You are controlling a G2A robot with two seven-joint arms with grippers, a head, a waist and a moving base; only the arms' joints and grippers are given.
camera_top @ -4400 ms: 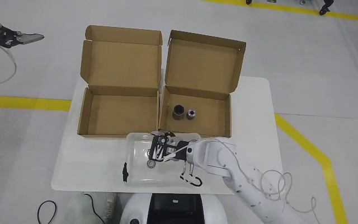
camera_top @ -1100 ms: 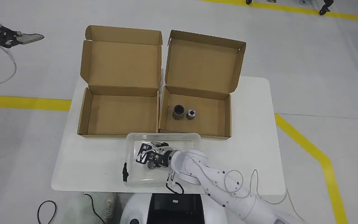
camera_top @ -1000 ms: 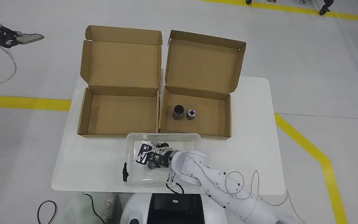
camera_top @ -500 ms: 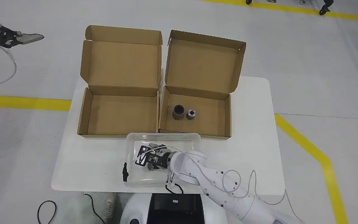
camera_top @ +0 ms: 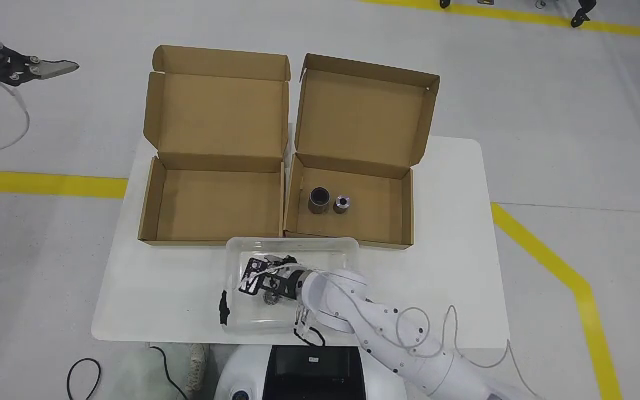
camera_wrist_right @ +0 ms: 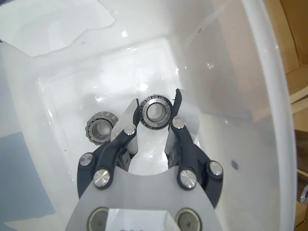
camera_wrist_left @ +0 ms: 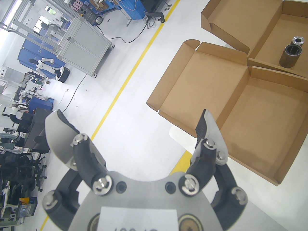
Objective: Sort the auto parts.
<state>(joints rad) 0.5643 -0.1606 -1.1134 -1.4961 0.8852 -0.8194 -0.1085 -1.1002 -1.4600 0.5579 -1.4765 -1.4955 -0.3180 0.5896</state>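
Pinching silver steel tapered roller bearing between fingertips of right gripper, low inside white plastic tub. Second matching bearing just beside, untouched. Left gripper spread wide, held off-table over grey floor.

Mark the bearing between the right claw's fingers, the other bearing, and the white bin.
held bearing [camera_wrist_right: 156,124], right wrist view, lower ring.
other bearing [camera_wrist_right: 102,116], right wrist view, rollers.
white bin [camera_wrist_right: 228,49], right wrist view, side wall.

Readable text: none you can make out.
Sticker on left pincer plate: you see only the tops of dark characters, illegible.
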